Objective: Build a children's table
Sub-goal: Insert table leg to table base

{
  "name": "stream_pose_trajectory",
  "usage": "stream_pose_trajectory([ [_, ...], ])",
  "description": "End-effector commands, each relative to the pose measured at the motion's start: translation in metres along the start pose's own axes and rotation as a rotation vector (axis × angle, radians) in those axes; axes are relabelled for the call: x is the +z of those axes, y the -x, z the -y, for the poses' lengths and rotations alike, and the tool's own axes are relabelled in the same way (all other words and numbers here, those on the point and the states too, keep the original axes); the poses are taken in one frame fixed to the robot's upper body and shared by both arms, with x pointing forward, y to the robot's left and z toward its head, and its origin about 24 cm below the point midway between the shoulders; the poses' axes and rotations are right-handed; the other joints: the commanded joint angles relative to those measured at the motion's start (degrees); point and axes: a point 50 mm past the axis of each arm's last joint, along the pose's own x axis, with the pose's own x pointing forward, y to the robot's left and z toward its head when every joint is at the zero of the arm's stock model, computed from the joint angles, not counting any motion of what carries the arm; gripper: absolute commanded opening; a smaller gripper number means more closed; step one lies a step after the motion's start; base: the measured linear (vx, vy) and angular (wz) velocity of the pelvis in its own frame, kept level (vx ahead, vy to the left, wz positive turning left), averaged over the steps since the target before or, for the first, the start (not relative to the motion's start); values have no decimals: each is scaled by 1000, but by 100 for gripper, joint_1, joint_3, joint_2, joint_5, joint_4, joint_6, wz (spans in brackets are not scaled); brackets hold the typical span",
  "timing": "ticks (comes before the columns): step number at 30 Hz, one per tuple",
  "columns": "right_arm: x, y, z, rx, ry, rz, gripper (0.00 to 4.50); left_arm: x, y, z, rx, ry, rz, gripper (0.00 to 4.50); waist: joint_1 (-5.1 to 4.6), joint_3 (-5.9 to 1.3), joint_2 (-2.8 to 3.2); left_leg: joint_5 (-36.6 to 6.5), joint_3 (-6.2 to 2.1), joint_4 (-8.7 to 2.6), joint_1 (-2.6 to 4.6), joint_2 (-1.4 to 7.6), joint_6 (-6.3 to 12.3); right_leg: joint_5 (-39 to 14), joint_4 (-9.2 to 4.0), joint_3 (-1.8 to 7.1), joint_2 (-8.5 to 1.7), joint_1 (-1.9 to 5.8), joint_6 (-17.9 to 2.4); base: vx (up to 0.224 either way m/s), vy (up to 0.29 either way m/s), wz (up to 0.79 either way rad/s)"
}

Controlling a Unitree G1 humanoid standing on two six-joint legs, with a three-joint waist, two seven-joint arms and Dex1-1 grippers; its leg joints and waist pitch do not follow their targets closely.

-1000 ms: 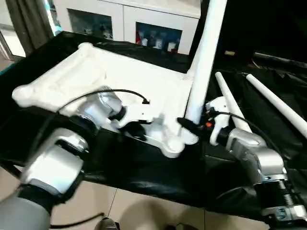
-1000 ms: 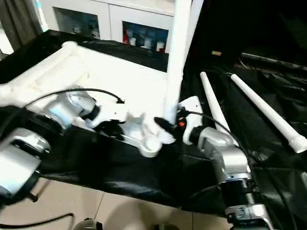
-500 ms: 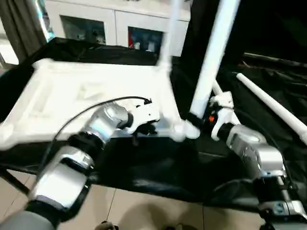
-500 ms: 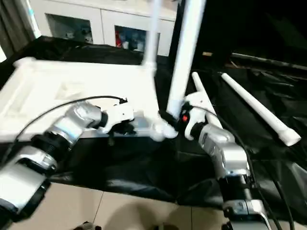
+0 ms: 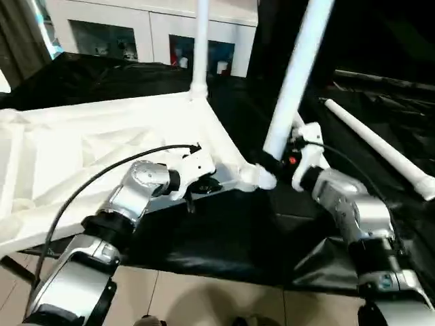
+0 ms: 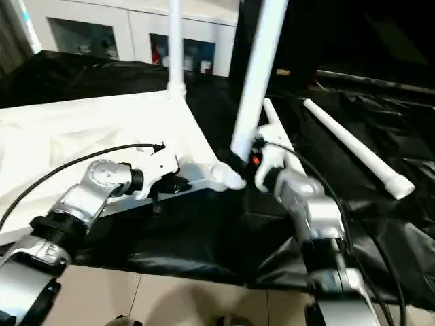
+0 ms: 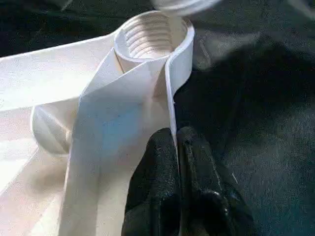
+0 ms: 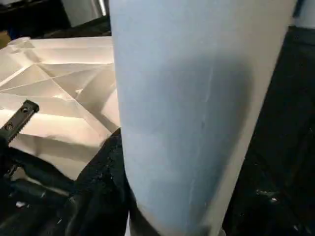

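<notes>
The white plastic rectangular tabletop (image 5: 102, 146) is lying upside down on the big work table with the black cloth (image 5: 224, 231), and its ribbed underside is facing up. It is sitting on the left and middle of the black cloth.

The left gripper (image 7: 176, 147) is pinching the thin raised rim of the tabletop at the near edge, close to the near right corner. Its 2 black fingers (image 7: 152, 182) are squeezed almost together with only the rim between them. Just past them, a round corner socket with screw threads inside (image 7: 150, 37) is showing.

The right gripper (image 5: 266, 163) is holding a long white tube leg (image 5: 292, 75) low down, about half open around it. This leg is in the air just off the empty near right corner socket (image 5: 255, 178) and leaning a little to the right. The fat tube is blocking most of what the right wrist camera is seeing.

1 more white tube leg (image 5: 201, 41) is standing straight up at the far right corner of the tabletop.

2 loose white tube legs are lying on the black cloth to the right: 1 (image 6: 353, 146) well apart from the tabletop, and 1 (image 6: 275, 132) partly hidden behind the right gripper.

A white cabinet with glass doors (image 5: 136, 34) is standing behind the work table.
</notes>
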Motion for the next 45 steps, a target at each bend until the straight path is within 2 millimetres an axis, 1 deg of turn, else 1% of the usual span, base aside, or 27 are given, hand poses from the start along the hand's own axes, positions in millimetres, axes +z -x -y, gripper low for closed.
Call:
stream_pose_trajectory([
  [1, 4, -2, 0, 11, 28, 6, 190, -25, -4, 15, -86, -5, -140, 0, 30, -364, 45, -2019, 10, -450, 76, 94, -95, -2102, -450, 175, -223, 161, -971, 0, 0, 0],
  [2, 3, -4, -1, 21, 31, -2, 190, -24, -3, 14, -81, -24, -133, 0, 43, -375, 4, -1898, 20, -446, 65, 97, -81, -1977, -427, 177, -224, 179, -998, 0, 0, 0],
  [3, 3, -4, -1, 24, 30, -4, 190, -23, -3, 14, -80, -26, -131, 0, 56, -378, 14, -1858, 24, -448, 68, 97, -73, -1914, -422, 181, -224, 181, -1007, 0, 0, 0],
  [5, -1, -7, -4, 45, 23, -24, 190, -19, -1, 13, -101, -60, -109, 0, 83, -382, 14, -1794, 29, -457, 72, 114, -80, -1772, -403, 183, -223, 185, -1032, 0, 0, 0],
  [6, -1, -8, -4, 48, 23, -28, 190, -19, -1, 14, -111, -65, -103, 0, 98, -389, -19, -1757, 30, -455, 76, 116, -86, -1733, -388, 180, -225, 187, -1037, 0, 0, 0],
  [9, -6, -11, -5, 52, 30, -40, 190, -18, 0, 15, -139, -66, -107, 0, 105, -386, -5, -1729, 39, -459, 85, 120, -132, -1627, -375, 185, -224, 179, -1072, 0, 0, 0],
  [10, -7, -12, -6, 53, 31, -42, 190, -19, 1, 15, -143, -66, -111, 0, 104, -387, -13, -1712, 39, -462, 79, 118, -135, -1605, -371, 187, -219, 191, -1069, 0, 0, 0],
  [11, -8, -15, -7, 57, 26, -40, 190, -20, 2, 16, -152, -74, -119, 0, 105, -391, -8, -1717, 40, -460, 81, 119, -142, -1604, -366, 190, -230, 182, -1072, 0, 0, 0],
  [16, -10, -19, -8, 62, 25, -43, 190, -21, 3, 17, -163, -74, -119, 0, 96, -379, -17, -1838, 34, -473, 80, 115, -185, -1818, -388, 189, -224, 185, -1011, 0, 0, 0],
  [18, -11, -22, -8, 68, 24, -49, 190, -20, 5, 17, -173, -80, -115, 0, 94, -379, -38, -1847, 32, -473, 77, 120, -191, -1880, -392, 190, -232, 181, -986, 0, 0, 0],
  [20, -12, -23, -8, 71, 21, -58, 190, -20, 5, 17, -177, -80, -114, 0, 86, -373, -23, -1897, 26, -480, 81, 123, -212, -1928, -396, 191, -229, 172, -979, 0, 0, 0],
  [25, -17, -25, -7, 86, 0, -87, 190, -19, 6, 18, -186, -84, -113, 0, 77, -375, -31, -1940, 25, -481, 80, 120, -226, -1902, -394, 194, -224, 173, -990, 0, 0, 0],
  [26, -18, -25, -7, 88, -16, -85, 190, -19, 6, 18, -186, -86, -113, 0, 83, -380, -5, -1937, 21, -483, 85, 120, -232, -1868, -389, 194, -223, 174, -998, 0, 0, 0],
  [27, -19, -24, -6, 91, -51, -75, 190, -18, 7, 17, -186, -88, -113, 0, 78, -383, -14, -1928, 23, -482, 83, 121, -234, -1828, -390, 195, -222, 176, -1006, 0, 0, 0],
  [29, -20, -23, -5, 93, -92, -56, 190, -18, 7, 17, -185, -88, -111, 0, 81, -393, -6, -1912, 27, -480, 84, 123, -222, -1665, -376, 196, -220, 185, -1076, 0, 0, 0],
  [31, -23, -21, -3, 86, -121, -44, 190, -18, 7, 17, -184, -88, -112, 0, 83, -391, -9, -1894, 26, -482, 82, 121, -214, -1655, -372, 189, -217, 189, -1089, 0, 0, 0],
  [32, -26, -18, -1, 84, -151, -30, 190, -18, 7, 17, -184, -88, -112, 0, 96, -391, 28, -1914, 25, -484, 95, 123, -218, -1664, -378, 193, -222, 183, -1093, 0, 0, 0],
  [33, -27, -17, 0, 83, -159, -26, 190, -18, 7, 17, -184, -88, -112, 0, 88, -394, 11, -1920, 32, -481, 91, 121, -209, -1645, -385, 196, -216, 185, -1093, 0, 0, 0],
  [35, -31, -13, 2, 73, -191, -12, 190, -18, 8, 16, -181, -87, -112, 0, 93, -399, 12, -1889, 29, -482, 86, 122, -205, -1573, -372, 191, -215, 195, -1122, 0, 0, 0],
  [36, -34, -11, 4, 67, -203, -8, 190, -18, 8, 15, -180, -88, -113, 0, 99, -396, 52, -1893, 26, -489, 88, 121, -213, -1547, -372, 190, -213, 195, -1137, 0, 0, 0],
  [37, -34, -11, 4, 67, -203, -8, 190, -18, 8, 15, -180, -88, -113, 0, 98, -396, 36, -1921, 28, -488, 93, 124, -217, -1541, -376, 189, -212, 190, -1145, 0, 0, 0],
  [38, -40, -8, 5, 60, -224, 1, 190, -18, 8, 14, -178, -89, -114, 0, 103, -395, 45, -1960, 26, -491, 95, 121, -224, -1575, -377, 187, -210, 192, -1147, 0, 0, 0],
  [39, -43, -7, 4, 59, -233, 7, 190, -17, 8, 13, -176, -90, -115, 0, 103, -396, 40, -1989, 29, -491, 97, 122, -224, -1603, -385, 188, -211, 186, -1142, 0, 0, 0],
  [40, -46, -5, 4, 58, -244, 16, 190, -17, 9, 13, -174, -91, -115, 0, 107, -401, 61, -2001, 24, -494, 100, 123, -237, -1577, -387, 189, -213, 188, -1149, 0, 0, 0],
  [43, -56, -1, 2, 40, -262, 37, 190, -17, 9, 10, -164, -94, -118, 0, 114, -396, 84, -2080, 18, -505, 96, 122, -241, -1561, -394, 185, -210, 186, -1156, 0, 0, 0],
  [44, -60, 0, 2, 31, -265, 46, 190, -17, 9, 9, -160, -94, -118, 0, 112, -395, 68, -2120, 15, -508, 95, 117, -233, -1647, -394, 179, -207, 195, -1151, 0, 0, 0],
  [45, -63, 1, 1, 24, -271, 55, 190, -16, 9, 9, -158, -95, -119, 0, 115, -390, 92, -2156, 16, -508, 96, 113, -230, -1713, -402, 182, -210, 186, -1138, 0, 0, 0],
])
